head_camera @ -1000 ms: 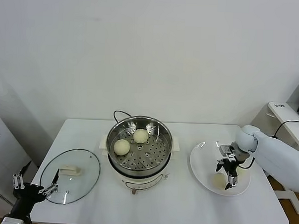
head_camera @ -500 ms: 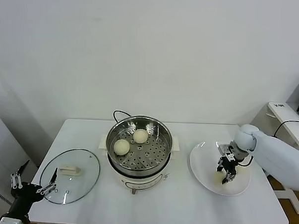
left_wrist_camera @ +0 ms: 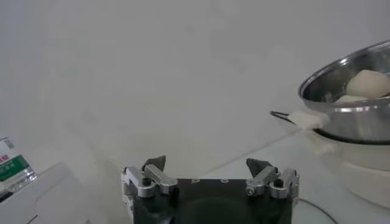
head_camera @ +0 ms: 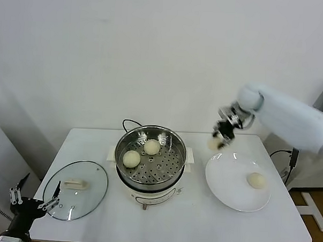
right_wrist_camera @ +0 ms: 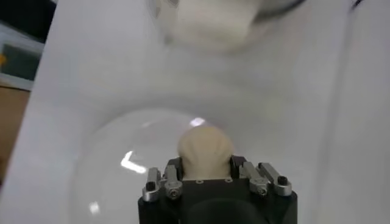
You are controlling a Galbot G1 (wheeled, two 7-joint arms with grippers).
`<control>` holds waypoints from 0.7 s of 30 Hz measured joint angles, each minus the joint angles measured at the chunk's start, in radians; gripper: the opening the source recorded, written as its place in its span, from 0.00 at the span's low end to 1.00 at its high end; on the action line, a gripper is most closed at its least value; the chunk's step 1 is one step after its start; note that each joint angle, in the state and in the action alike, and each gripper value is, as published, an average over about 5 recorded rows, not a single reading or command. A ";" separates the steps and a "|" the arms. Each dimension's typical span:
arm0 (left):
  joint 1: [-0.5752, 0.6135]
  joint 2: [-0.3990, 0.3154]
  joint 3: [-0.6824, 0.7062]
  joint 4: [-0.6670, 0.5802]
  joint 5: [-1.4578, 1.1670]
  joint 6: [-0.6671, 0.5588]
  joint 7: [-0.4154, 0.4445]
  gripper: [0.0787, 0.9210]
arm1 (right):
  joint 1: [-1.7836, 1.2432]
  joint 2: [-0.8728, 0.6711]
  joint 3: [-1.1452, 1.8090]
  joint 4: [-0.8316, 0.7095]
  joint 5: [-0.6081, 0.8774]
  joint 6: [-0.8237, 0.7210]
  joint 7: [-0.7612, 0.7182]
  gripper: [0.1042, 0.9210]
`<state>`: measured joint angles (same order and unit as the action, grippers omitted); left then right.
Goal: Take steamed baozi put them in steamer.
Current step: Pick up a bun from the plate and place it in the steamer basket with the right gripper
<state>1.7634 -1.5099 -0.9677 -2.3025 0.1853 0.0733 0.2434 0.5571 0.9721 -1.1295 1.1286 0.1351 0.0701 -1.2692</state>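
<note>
**Carry of third bun to steamer**

Head view: right pincer (head_camera: pixel 223 135), aloft, is clamped on a baozi (head_camera: pixel 213 144). The steamer (head_camera: pixel 151 155) is below, towards the left pincer (head_camera: pixel 33 202), which is parked wide open beside the glass lid (head_camera: pixel 76 189). Advise lowering onto bare perforated floor, clear of two seated buns (head_camera: pixel 131 158).

Right wrist view: bun between the jaws, plate (right_wrist_camera: pixel 91 182) beneath.

One bun (head_camera: pixel 256 180) waits on the plate; the near rim is the only obstacle.

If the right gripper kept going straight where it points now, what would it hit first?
Probably the white plate: the right gripper, shut on a baozi, points down at it, though depth is unclear.
</note>
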 measured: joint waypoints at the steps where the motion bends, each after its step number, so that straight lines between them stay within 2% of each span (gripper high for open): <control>1: 0.001 -0.001 -0.002 0.000 -0.002 0.000 0.000 0.88 | 0.010 0.021 -0.002 0.013 -0.003 0.015 0.001 0.42; 12: 0.007 -0.002 -0.033 0.000 -0.030 -0.006 0.002 0.88 | -0.012 0.218 0.005 0.168 -0.156 0.212 -0.023 0.39; 21: 0.008 -0.009 -0.044 0.000 -0.042 -0.008 0.003 0.88 | -0.107 0.277 0.018 0.261 -0.302 0.358 -0.052 0.38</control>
<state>1.7716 -1.5191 -1.0119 -2.3026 0.1437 0.0657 0.2463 0.4497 1.2489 -1.1111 1.3899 -0.1668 0.4284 -1.3216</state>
